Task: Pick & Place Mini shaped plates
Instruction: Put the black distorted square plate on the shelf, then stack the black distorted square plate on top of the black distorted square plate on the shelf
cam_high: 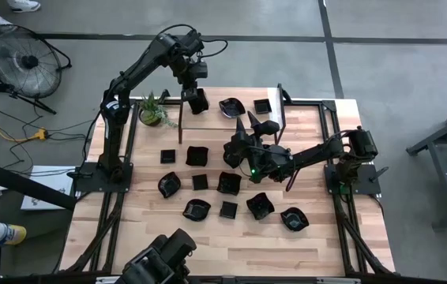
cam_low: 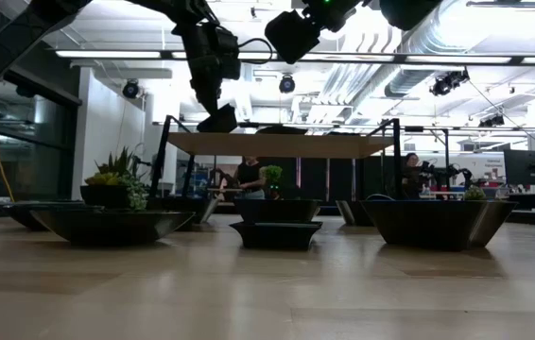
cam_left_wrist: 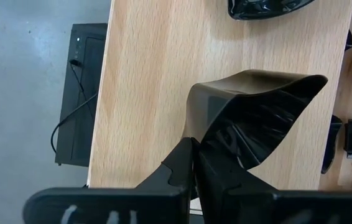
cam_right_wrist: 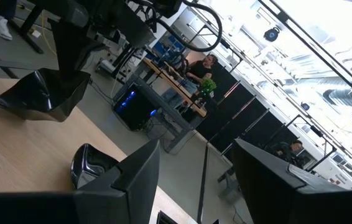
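Glossy black plates (cam_high: 197, 209) all over, plain and unpatterned. Pale wood-grain table (cam_high: 160, 237) beneath (light streaks running along the boards). Green leaves on the potted plant (cam_high: 153, 110) toward 10 o'clock. Dark, near-black arms; grey floor (cam_high: 413, 71) around.

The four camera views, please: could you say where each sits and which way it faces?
High view: overhead, straight down on table, both arms.
Low view: tabletop height, facing the room past black dishes; arms enter from above.
Left wrist view: looks down past the left gripper, shut on a black plate.
Right wrist view: past the right gripper, open, toward the room.
Shared: the held plate also shows from overhead.
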